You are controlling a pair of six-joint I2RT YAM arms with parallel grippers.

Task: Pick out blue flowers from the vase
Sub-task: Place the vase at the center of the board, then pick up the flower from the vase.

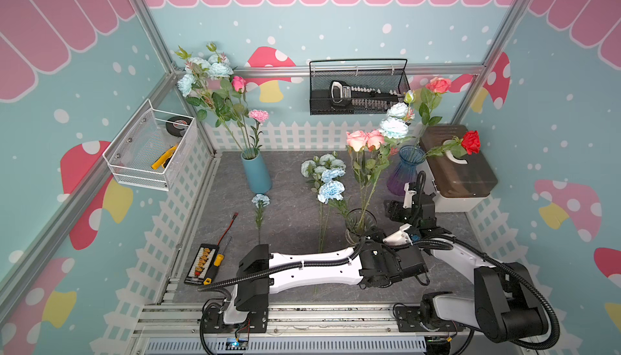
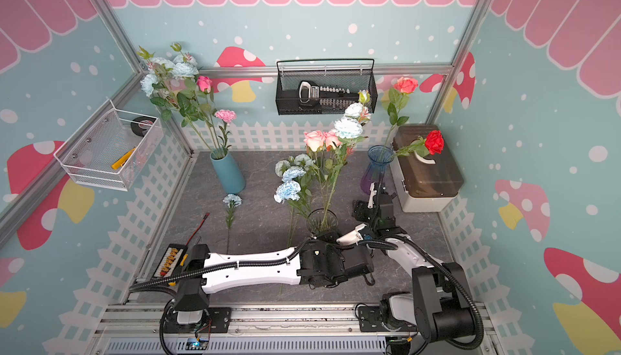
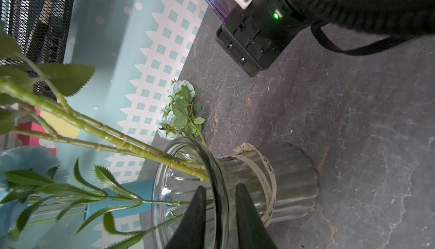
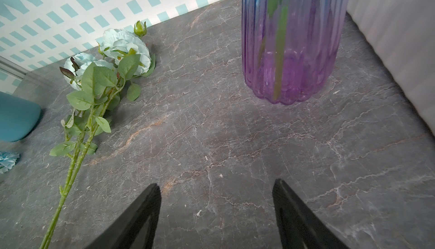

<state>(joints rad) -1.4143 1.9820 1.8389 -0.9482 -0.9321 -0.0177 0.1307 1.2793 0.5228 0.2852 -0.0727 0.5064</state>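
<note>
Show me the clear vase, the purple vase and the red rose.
Clear vase (image 3: 294, 177), left wrist view, ribbed body.
Purple vase (image 4: 292, 47), right wrist view, lower body.
Red rose (image 1: 471, 141), a top view, bloom.

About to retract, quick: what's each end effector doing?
Left end effector: partly open, straddling the glass vase rim.
Right end effector: open, empty.

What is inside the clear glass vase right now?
Green stems lean in the clear glass vase, rising to two pink roses and pale-blue blooms. Its bottom is hidden by the left arm.
</note>
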